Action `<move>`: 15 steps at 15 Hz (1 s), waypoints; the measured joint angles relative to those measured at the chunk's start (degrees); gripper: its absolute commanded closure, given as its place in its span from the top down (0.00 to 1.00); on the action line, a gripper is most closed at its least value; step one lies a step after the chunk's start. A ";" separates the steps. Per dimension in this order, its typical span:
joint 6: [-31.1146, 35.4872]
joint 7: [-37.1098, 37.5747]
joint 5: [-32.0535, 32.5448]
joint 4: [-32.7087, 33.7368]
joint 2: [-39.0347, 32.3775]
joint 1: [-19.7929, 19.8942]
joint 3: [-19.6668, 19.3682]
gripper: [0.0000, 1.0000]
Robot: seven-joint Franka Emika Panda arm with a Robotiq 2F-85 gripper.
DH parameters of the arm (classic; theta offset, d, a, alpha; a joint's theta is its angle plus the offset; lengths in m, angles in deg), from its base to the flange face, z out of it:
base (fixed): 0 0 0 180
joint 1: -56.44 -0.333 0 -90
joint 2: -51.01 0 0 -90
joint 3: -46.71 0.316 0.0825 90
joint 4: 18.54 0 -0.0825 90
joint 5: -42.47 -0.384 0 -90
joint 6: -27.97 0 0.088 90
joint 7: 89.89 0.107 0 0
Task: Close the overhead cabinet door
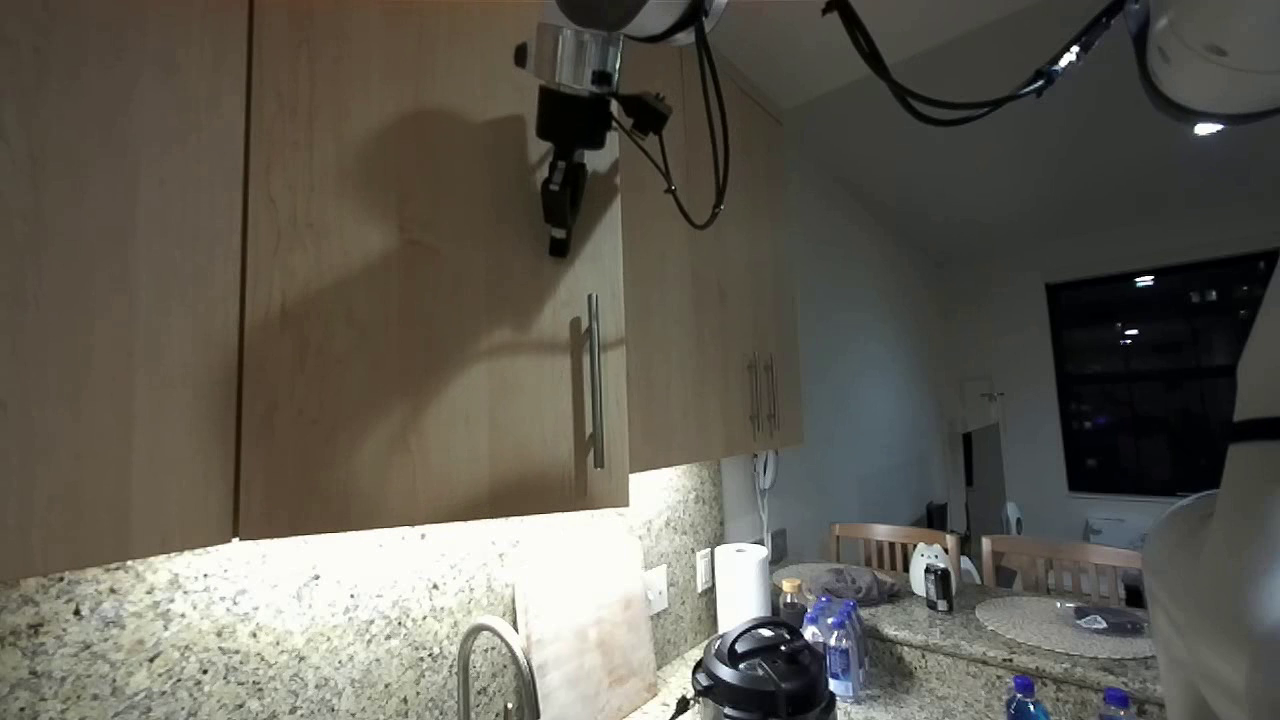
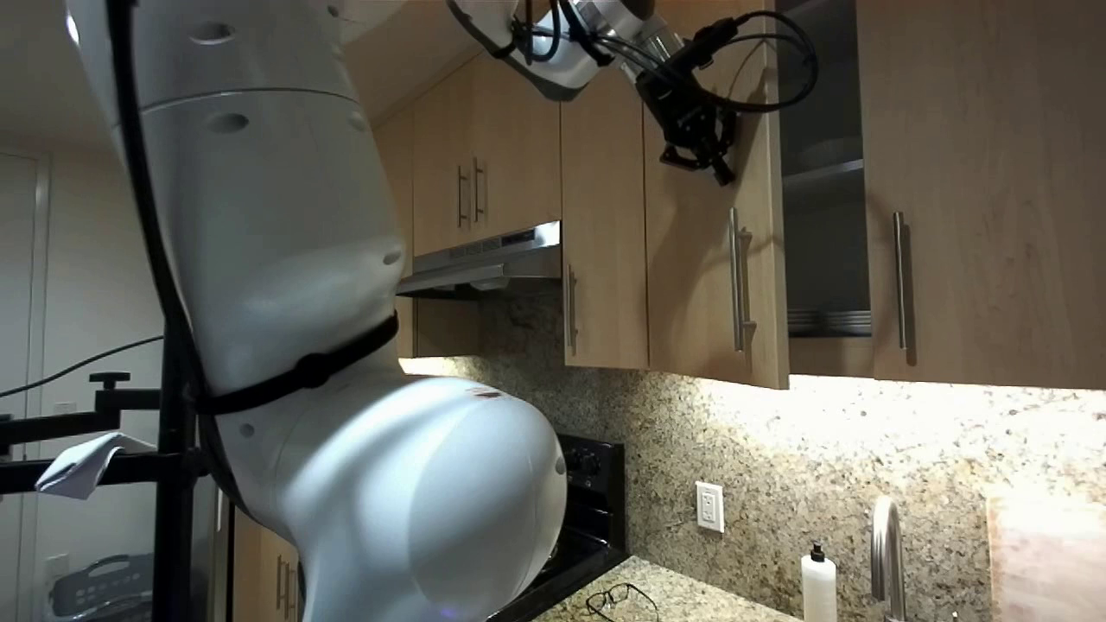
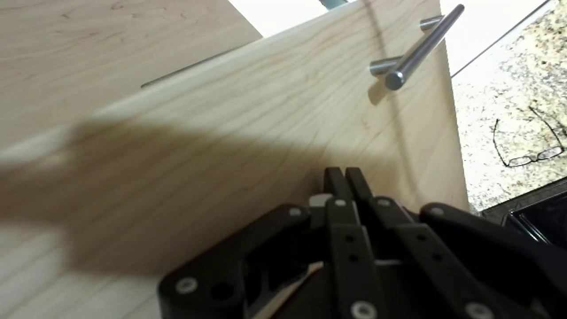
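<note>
The overhead cabinet door [image 1: 430, 420] is a tall light-wood panel with a long vertical metal bar handle near its right edge. It stands partly open in an exterior view [image 2: 691, 285], where the dark cabinet inside shows beside its free edge. It fills much of the wrist view [image 3: 274, 115], with the bar handle [image 3: 425, 48] at upper right. My gripper [image 1: 560, 245] is in front of the door, above the handle, pointing down. In an exterior view the gripper [image 2: 724, 175] is close to the door face. In the wrist view its fingers [image 3: 344, 173] are together and empty. Whether they touch the door is unclear.
A like door [image 2: 985, 216] with its handle near the left edge is shut on the right. A cabinet shelf [image 2: 821, 173] shows in the opening. A range hood [image 2: 492, 255] is left. A faucet [image 1: 495, 650] and a black-lidded cooker [image 1: 765, 660] stand below. Cables hang from the arm.
</note>
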 measured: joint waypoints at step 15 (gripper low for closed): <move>-2.68 5.97 3.96 14.84 -12.21 2.72 2.64 0.06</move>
